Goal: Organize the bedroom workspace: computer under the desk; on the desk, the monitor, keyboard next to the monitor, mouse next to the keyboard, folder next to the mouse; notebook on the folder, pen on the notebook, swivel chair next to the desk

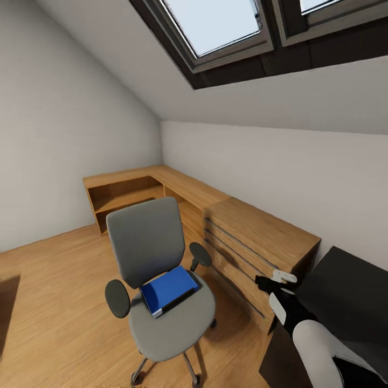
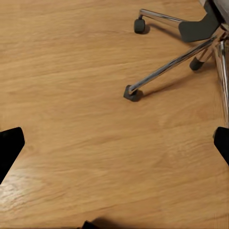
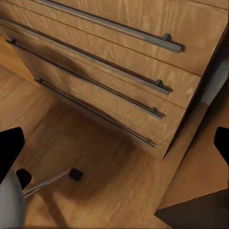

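The swivel chair (image 1: 161, 280) stood on the wooden floor (image 1: 48, 302) in the middle of the head view, with its tall grey back turned toward the left wall and its seat facing the robot. The folder (image 1: 168, 289) lay flat on the seat, bright blue with a pale edge, close to the backrest and between the two black armrests. Just beside the chair, toward the right, stood a light-wood drawer chest (image 1: 258, 242) with long grey bar handles, and behind it a low wooden shelf unit (image 1: 134, 188) ran along the corner under the sloped ceiling with the skylight (image 1: 215, 24). The black top of the desk (image 1: 350, 291) showed at the lower right edge, next to the chest.

The right gripper (image 1: 280, 285) was in front of the chest (only partly seen in the head view); in the right wrist view its dark fingertips (image 3: 9, 152) stood far apart at both edges, so it was released and grasped nothing. In the left wrist view the left gripper (image 2: 114, 148) was also spread wide, with nothing between the fingertips (image 2: 8, 148), above bare floor near the chair's chrome base (image 2: 167, 67) and castors.
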Tool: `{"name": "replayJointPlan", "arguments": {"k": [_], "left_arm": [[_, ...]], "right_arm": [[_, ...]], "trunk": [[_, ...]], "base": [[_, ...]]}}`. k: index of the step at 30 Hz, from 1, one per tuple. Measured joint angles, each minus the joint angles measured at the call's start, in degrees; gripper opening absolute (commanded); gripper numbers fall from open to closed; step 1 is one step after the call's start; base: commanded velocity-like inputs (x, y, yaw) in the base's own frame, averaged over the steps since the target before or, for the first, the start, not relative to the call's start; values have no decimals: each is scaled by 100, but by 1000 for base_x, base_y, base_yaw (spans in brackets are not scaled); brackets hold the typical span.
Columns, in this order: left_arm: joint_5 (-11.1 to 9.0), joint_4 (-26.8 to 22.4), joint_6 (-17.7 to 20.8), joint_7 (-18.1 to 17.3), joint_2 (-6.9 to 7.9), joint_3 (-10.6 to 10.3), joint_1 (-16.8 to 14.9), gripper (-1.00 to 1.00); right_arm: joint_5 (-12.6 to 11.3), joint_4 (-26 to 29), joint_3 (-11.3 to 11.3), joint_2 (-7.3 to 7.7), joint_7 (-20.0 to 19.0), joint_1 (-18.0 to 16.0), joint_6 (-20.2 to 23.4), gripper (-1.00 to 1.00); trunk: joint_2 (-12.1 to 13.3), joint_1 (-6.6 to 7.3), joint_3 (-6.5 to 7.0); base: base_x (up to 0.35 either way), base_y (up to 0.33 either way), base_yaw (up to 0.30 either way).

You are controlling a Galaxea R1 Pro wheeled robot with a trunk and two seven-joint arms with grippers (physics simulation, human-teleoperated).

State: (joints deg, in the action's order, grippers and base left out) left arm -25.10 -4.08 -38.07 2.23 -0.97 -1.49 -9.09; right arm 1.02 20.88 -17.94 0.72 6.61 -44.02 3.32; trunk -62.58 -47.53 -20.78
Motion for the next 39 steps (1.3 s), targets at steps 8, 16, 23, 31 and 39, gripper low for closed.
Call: {"name": "replayJointPlan", "arguments": {"k": [8, 16, 23, 31, 39], "left_arm": [[6, 0, 2, 0, 1, 0, 0, 100], [5, 0, 7, 0, 1, 0, 0, 100], [1, 1, 1, 0, 1, 0, -1, 100], [0, 2, 0, 0, 1, 0, -1, 100], [0, 2, 0, 0, 5, 1, -2, 100]], "right_arm": [[7, -14, -1, -85, -6, 0, -27, 100], [52, -68, 20, -193, -3, 1, -293, 100], [49, -114, 13, -192, -37, 2, -332, 100], [48, -258, 23, -200, -53, 3, -533, 100], [43, -305, 25, -403, -25, 3, -626, 100]], "trunk": [[0, 0, -51], [0, 0, -103], [0, 0, -142], [0, 0, -149], [0, 0, -150]], "base": [[0, 0, 218], [0, 0, 209], [0, 0, 145], [0, 0, 20], [0, 0, 6]]}}
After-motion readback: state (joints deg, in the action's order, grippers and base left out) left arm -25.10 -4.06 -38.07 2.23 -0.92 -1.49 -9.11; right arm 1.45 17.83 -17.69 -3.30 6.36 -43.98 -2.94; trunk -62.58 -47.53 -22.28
